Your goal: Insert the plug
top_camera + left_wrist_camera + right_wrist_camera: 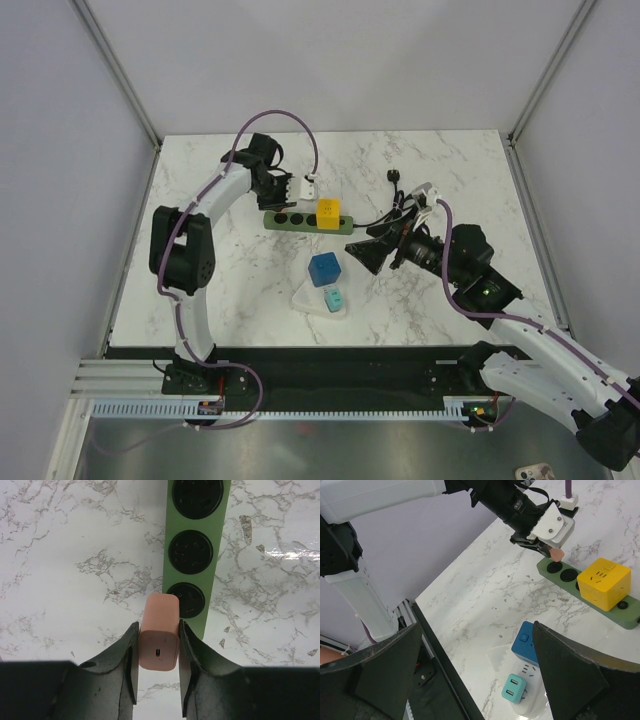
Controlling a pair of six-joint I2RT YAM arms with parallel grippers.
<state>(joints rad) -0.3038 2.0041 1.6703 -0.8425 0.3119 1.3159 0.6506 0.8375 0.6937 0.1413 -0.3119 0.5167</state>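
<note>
Pink rectangular plug [160, 635]: held over the left end of the long green power strip [216, 524], just above the end socket; contact cannot be told.
Left gripper [158, 625]: closed narrowly on the plug's two sides.
Right gripper [477, 630]: spread wide, nothing held, near the strip's other end.
Open room: bare white marble table [250, 300] is seen left of the strip.
Strip contents: a yellow cube adapter [604, 582] is seated in it.
White flat base [305, 297]: a blue cube [325, 268] and a small teal adapter [512, 689] are carried.
Right wrist view only: the plug's tip is shown side-on.
</note>
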